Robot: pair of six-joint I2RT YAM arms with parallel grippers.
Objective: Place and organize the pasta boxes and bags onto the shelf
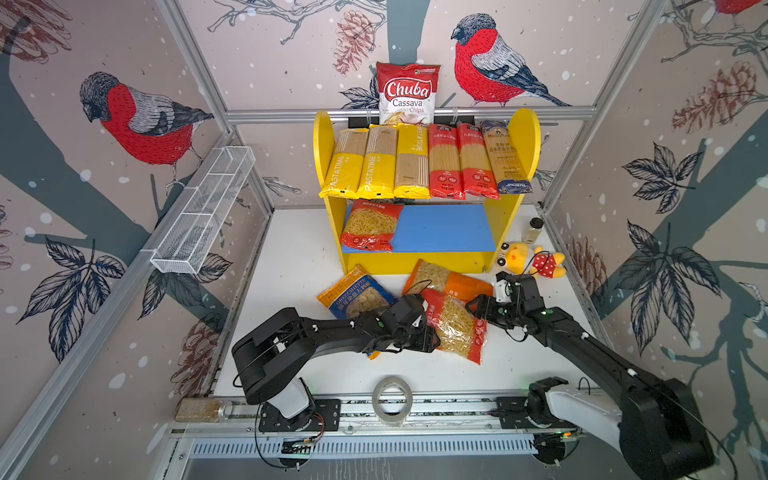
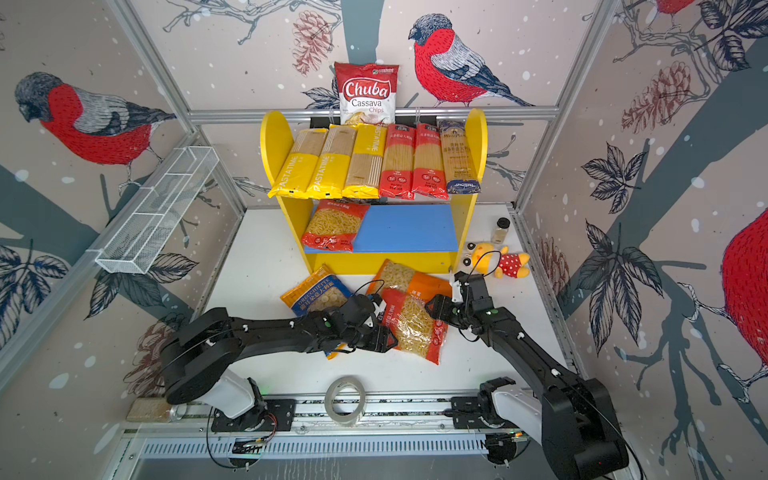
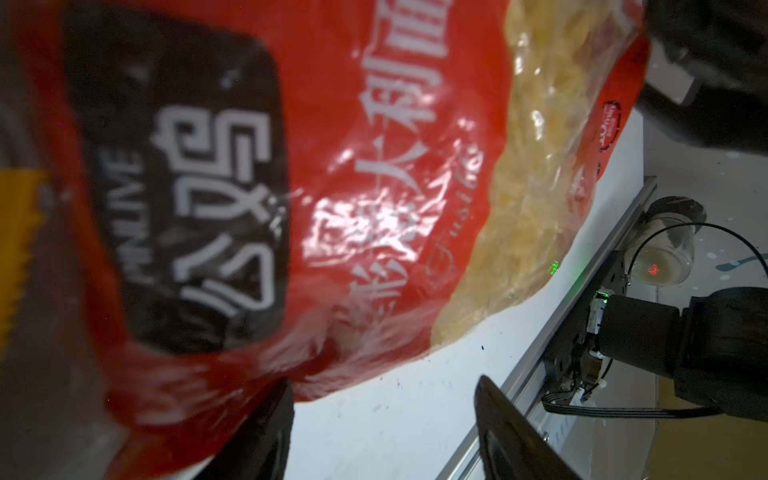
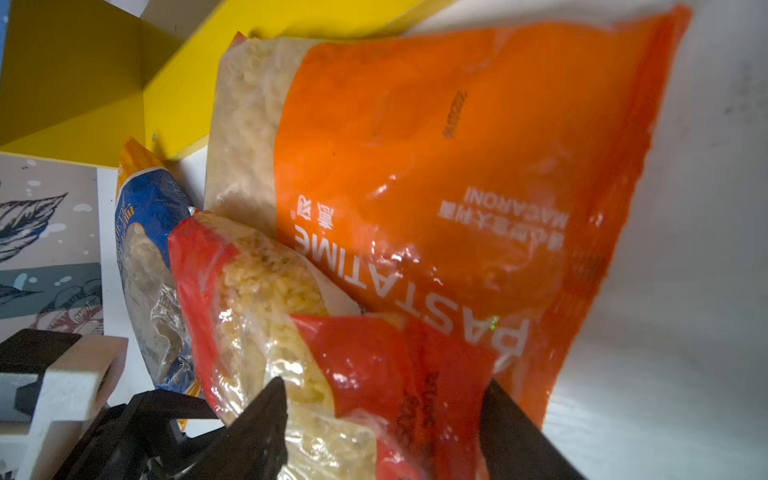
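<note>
Between the two tools on the desk (image 1: 291, 270), the red fusilli bag (image 1: 455, 328) lay lengthwise toward the shelf (image 1: 322, 137), nearer left tool (image 3: 384, 380) beside its left edge, right tool (image 4: 384, 381) straddling its far corner, both apart, unclamped; three desk bags, six shelved spaghetti packs (image 1: 446, 166), one shelved bag (image 1: 370, 230).

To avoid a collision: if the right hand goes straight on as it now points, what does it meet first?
Probably the red plastic short-pasta bag, just ahead of the right hand; the orange plastic macaroni bag lies beyond.
</note>
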